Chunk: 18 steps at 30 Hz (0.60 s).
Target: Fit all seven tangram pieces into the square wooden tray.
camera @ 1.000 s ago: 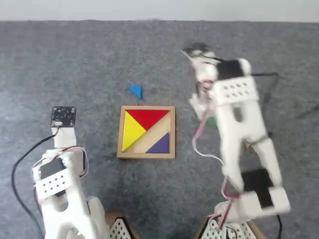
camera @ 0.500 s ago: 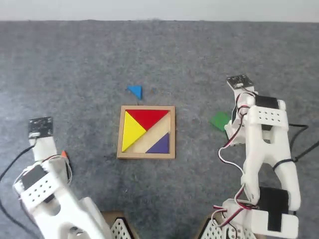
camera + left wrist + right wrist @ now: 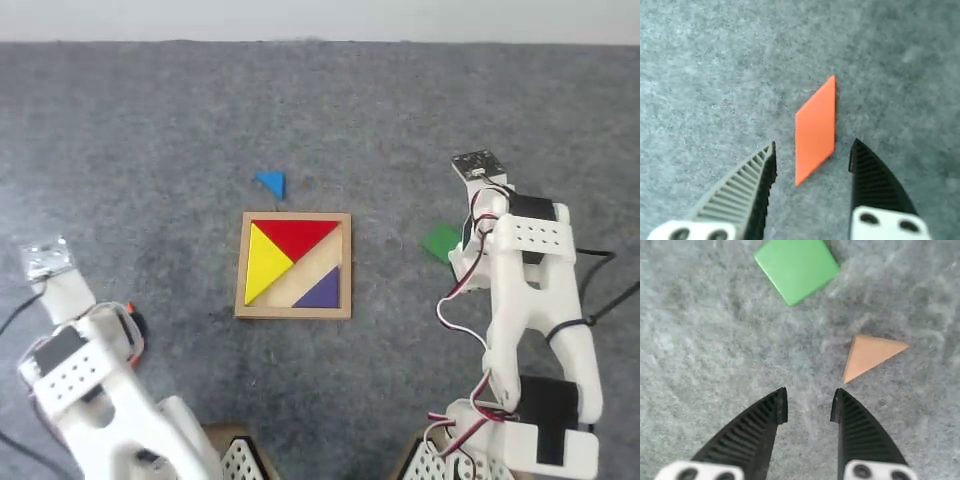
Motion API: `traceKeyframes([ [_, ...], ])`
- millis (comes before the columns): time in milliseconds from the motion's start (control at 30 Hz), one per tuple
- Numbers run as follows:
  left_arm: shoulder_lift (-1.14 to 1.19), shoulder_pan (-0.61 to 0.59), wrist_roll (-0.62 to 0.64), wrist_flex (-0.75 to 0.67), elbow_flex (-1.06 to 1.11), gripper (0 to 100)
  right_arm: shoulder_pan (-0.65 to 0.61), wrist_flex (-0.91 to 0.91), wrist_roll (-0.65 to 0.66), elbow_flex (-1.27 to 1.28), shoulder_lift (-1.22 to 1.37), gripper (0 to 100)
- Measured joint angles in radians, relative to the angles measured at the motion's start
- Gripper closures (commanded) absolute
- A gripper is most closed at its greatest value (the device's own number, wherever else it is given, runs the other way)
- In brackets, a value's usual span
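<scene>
Parallelogram (image 3: 815, 131) partly between spread left gripper (image 3: 813, 146); right gripper (image 3: 810, 392) spread, tan triangle (image 3: 869, 356) beside

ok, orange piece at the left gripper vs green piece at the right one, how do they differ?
Shape: the orange piece is a slanted, elongated parallelogram; the green piece is a square.
Position: the orange piece lies partly between the left gripper's open fingers; the green piece lies ahead of the right gripper.
Both lie flat on the grey mat.
</scene>
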Motion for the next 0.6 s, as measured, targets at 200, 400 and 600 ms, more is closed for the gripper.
traceKeyframes([
  [200,0.342,-0.002,0.020,0.000,-0.147,77,-0.002,-0.005,0.000,0.000,-0.011,85.3],
  [400,0.460,0.003,0.021,-0.021,-0.173,76,0.002,-0.038,0.002,0.000,-0.011,85.4],
  [600,0.473,0.014,0.040,0.009,-0.190,75,0.000,-0.046,0.002,0.009,-0.011,85.4],
])
